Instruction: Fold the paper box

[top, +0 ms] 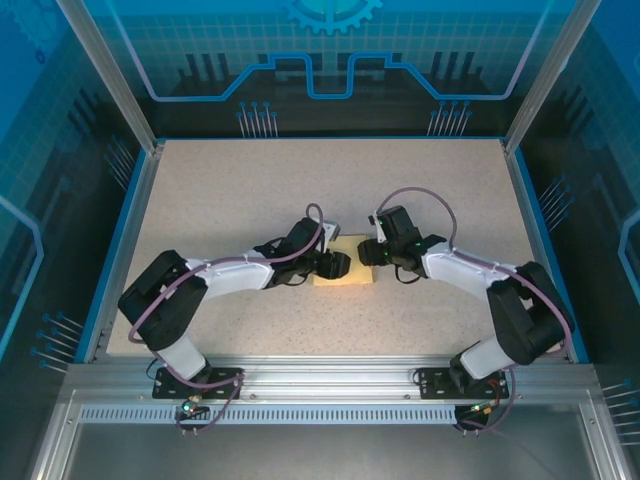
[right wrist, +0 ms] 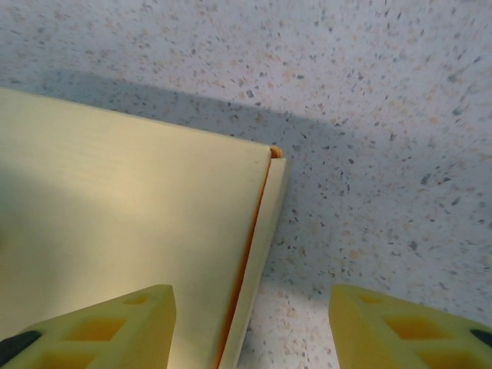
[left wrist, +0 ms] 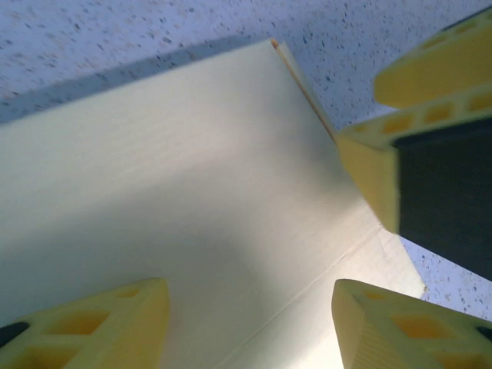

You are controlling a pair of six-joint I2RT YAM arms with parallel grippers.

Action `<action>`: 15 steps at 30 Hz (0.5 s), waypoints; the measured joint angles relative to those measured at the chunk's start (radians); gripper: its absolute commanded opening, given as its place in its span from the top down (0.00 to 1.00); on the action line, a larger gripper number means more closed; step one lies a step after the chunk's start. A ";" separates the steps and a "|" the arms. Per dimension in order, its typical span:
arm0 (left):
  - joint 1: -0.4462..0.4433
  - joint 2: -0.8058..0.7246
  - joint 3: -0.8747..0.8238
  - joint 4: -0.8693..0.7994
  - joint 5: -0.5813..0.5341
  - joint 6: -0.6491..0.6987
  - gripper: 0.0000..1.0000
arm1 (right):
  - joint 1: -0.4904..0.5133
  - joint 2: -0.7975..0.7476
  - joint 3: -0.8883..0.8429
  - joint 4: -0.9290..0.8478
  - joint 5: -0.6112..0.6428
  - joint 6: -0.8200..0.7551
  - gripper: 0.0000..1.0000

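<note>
Presently we find the pale yellow paper box [top: 345, 277] lying flat on the surface [top: 250, 190], directly beneath the left end effector [left wrist: 247, 307], released over its broad panel, and the right end effector [right wrist: 252, 307], released astride its edge.

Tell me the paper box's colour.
The paper box is pale yellow; clearest in the left wrist view.

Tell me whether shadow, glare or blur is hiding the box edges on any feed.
Top external: even light, no glare, but the arms cover the sides of the paper box. Left wrist: soft focus, a grey shadow over the card's near half, crease readable. Right wrist: box shadow darkens the table beyond it, edge seam clear.
</note>
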 measured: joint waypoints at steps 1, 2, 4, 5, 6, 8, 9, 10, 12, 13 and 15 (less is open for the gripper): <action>0.003 -0.012 0.003 -0.005 -0.007 0.006 0.37 | 0.003 -0.027 0.001 -0.013 0.003 -0.007 0.43; 0.006 -0.023 0.006 -0.008 -0.012 0.013 0.37 | 0.006 -0.053 0.002 -0.023 0.008 -0.011 0.42; 0.023 -0.046 0.012 -0.013 -0.019 0.018 0.35 | 0.008 -0.114 0.001 -0.051 0.019 -0.020 0.41; 0.034 -0.053 0.014 -0.015 -0.021 0.020 0.34 | 0.008 -0.142 0.001 -0.063 0.024 -0.023 0.40; 0.048 -0.061 0.016 -0.016 -0.021 0.021 0.34 | 0.008 -0.171 0.000 -0.075 0.029 -0.025 0.39; 0.075 -0.072 0.016 -0.022 -0.025 0.028 0.32 | 0.008 -0.224 -0.006 -0.098 0.038 -0.027 0.37; 0.089 -0.077 0.016 -0.026 -0.028 0.034 0.31 | 0.010 -0.248 -0.011 -0.111 0.042 -0.029 0.35; 0.104 -0.080 0.017 -0.031 -0.029 0.038 0.29 | 0.012 -0.270 -0.018 -0.126 0.044 -0.031 0.33; 0.129 -0.082 0.022 -0.039 -0.029 0.044 0.26 | 0.015 -0.301 -0.029 -0.158 0.043 -0.036 0.29; 0.143 -0.083 0.027 -0.046 -0.028 0.047 0.24 | 0.017 -0.312 -0.033 -0.175 0.042 -0.042 0.22; 0.167 -0.083 0.041 -0.060 -0.026 0.050 0.21 | 0.020 -0.321 -0.037 -0.208 0.028 -0.053 0.13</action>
